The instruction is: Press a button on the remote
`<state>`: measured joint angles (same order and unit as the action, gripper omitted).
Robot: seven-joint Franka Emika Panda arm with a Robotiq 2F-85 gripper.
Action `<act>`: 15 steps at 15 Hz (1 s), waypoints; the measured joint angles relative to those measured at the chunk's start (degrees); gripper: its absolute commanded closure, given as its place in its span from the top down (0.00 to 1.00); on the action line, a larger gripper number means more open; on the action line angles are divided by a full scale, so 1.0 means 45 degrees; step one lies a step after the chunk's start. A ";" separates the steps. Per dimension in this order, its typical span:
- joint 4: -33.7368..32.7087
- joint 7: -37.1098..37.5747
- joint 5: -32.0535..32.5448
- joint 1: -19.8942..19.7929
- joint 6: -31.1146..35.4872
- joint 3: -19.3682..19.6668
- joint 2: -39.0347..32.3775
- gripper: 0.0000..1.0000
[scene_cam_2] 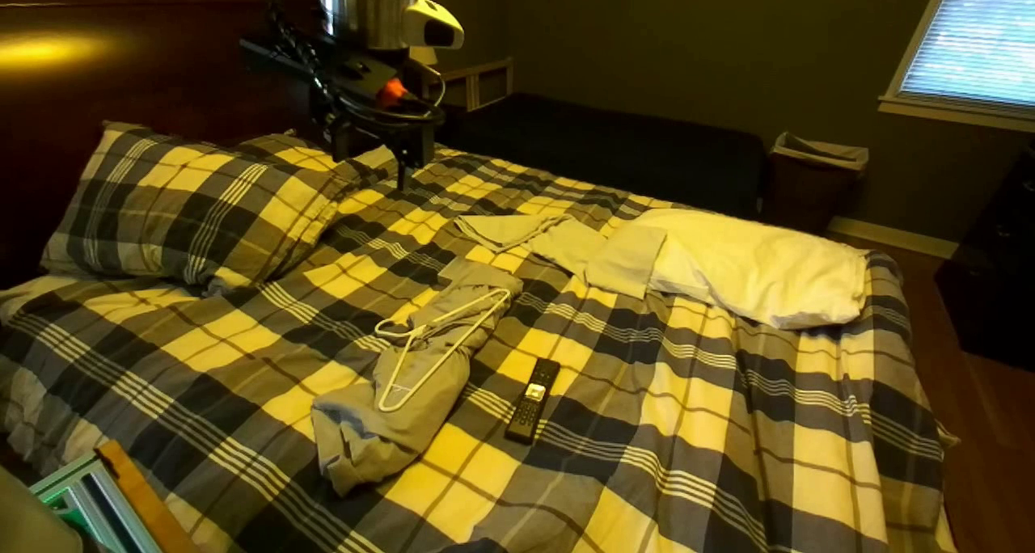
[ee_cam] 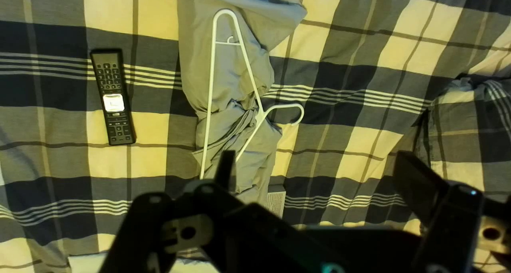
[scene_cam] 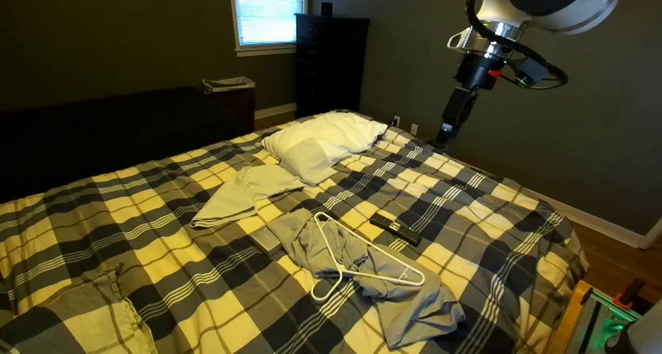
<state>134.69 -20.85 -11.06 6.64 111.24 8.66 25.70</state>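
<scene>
Lined bin (scene_cam: 243, 103) (contents hidden), remote (ee_cam: 113, 97) on bedspread (scene_cam: 155, 214), pincer (ee_cam: 315, 161) parted above.

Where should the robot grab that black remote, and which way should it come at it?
Around the middle of the remote, I'd say, coming straight down from above and squeezing its two long sides. It lies flat, buttons up, and is long but narrow, with the white hanger clear of it. The open gripper looks wide enough for that.

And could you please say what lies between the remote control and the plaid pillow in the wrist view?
In the wrist view, a white clothes hanger on crumpled gray fabric lies between the remote control and the plaid pillow.
</scene>
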 measured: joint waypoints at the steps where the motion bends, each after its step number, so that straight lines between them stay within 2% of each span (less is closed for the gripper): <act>1: -0.0001 0.0000 0.0000 -0.0066 0.0000 -0.0041 -0.0014 1.00; 5: -0.0020 0.0128 0.0140 -0.0645 0.0939 -0.0054 -0.1031 1.00; 10: -0.0465 0.0175 0.0882 -0.1590 0.3327 -0.0010 -0.3672 1.00; 11: -0.0629 0.0233 0.1083 -0.1760 0.3755 -0.0010 -0.4249 0.83; 15: -0.1440 0.0660 0.1759 -0.2260 0.5086 -0.0014 -0.6513 0.49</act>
<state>128.21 -17.88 -3.14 -3.53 134.12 8.60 -3.60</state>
